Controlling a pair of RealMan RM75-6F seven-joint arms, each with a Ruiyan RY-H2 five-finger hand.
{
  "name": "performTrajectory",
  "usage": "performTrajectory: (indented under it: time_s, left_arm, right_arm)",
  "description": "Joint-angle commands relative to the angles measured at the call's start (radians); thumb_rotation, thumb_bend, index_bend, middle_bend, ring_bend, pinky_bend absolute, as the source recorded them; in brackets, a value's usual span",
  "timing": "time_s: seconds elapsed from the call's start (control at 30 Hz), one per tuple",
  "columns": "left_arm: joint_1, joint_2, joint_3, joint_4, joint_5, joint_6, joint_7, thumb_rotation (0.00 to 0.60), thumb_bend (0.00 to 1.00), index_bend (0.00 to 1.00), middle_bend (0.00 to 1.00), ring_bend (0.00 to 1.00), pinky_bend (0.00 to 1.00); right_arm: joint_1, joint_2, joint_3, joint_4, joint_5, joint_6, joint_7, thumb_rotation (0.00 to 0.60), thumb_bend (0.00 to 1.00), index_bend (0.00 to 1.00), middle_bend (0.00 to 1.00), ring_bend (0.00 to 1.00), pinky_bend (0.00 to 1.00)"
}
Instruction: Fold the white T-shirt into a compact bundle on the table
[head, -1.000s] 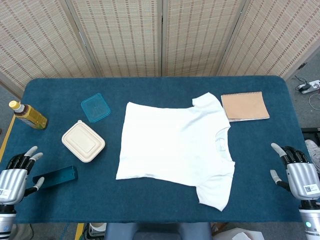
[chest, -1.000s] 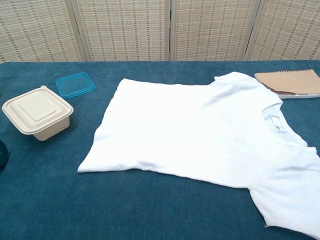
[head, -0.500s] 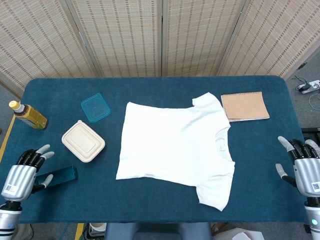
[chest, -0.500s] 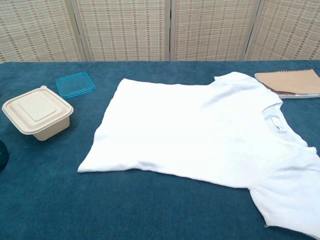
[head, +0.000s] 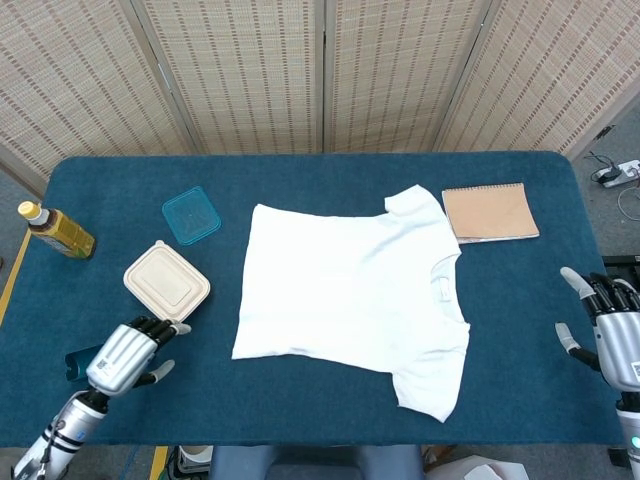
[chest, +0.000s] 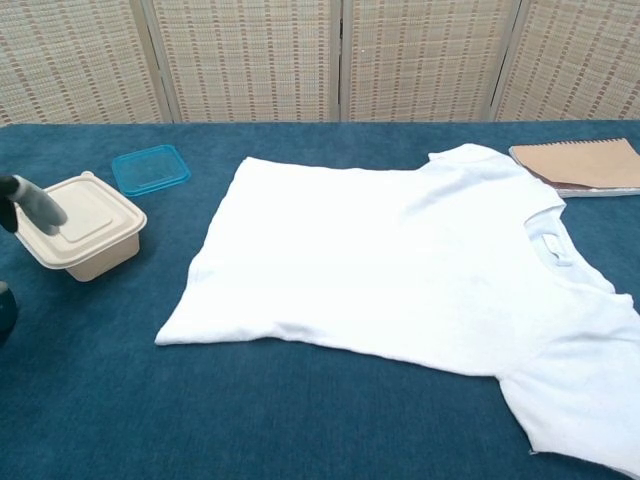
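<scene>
Your left hand (head: 125, 355) hovers over the desk (head: 300, 175) just in front of the beige lidded container (head: 167, 282), fingers apart and loosely extended, holding nothing; its fingertips reach close to the container's near edge, and whether they touch it cannot be told. In the chest view only a fingertip shows at the left border. Your right hand (head: 612, 332) sits at the desk's right edge, fingers spread upward, empty and touching nothing. A small white label on its back is too small to read.

The white T-shirt (head: 350, 295) lies spread flat near the middle of the desk, collar toward the right, unfolded. A tan spiral notebook (head: 490, 212) lies just beside its far sleeve. A blue lid (head: 191, 215) rests beyond the container, and a tea bottle (head: 57, 231) stands at the left edge, its label unreadable.
</scene>
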Motion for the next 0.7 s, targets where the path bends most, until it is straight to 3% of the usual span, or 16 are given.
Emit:
performTrajectory:
  time_s: [0.03,0.13,0.27,0.33,0.7]
  left_arm:
    - [-0.035,-0.062,0.007,0.037,0.019,-0.035,0.022,0.6,0.29,0.39,0.4,0.45,0.5]
    - [-0.052,-0.12,0.004,0.074,0.02,-0.052,0.063,0.6,0.29,0.4,0.4,0.43,0.49]
    - [-0.071,-0.178,0.001,0.099,0.012,-0.075,0.093,0.6,0.29,0.4,0.3,0.26,0.26]
    - [-0.081,-0.203,0.002,0.111,0.005,-0.087,0.097,0.6,0.29,0.4,0.25,0.2,0.2]
    - [-0.124,-0.329,-0.013,0.207,-0.028,-0.122,0.167,0.6,0.29,0.43,0.24,0.19,0.2]
  right_arm:
    - [-0.001,0.0,-0.003,0.001,-0.003,0.0,0.003,0.6,0.3,0.17,0.26,0.16,0.22]
    - [-0.003,-0.004,-0.006,0.004,-0.006,0.002,0.007,0.6,0.3,0.17,0.26,0.16,0.22]
    - [-0.006,-0.006,-0.01,0.01,-0.006,0.005,0.015,0.6,0.3,0.17,0.26,0.16,0.22]
    - [-0.009,-0.006,-0.011,0.013,-0.006,0.007,0.018,0.6,0.3,0.17,0.26,0.16,0.22]
    - [-0.02,-0.01,-0.02,0.03,-0.004,0.011,0.044,0.6,0.3,0.17,0.26,0.16,0.22]
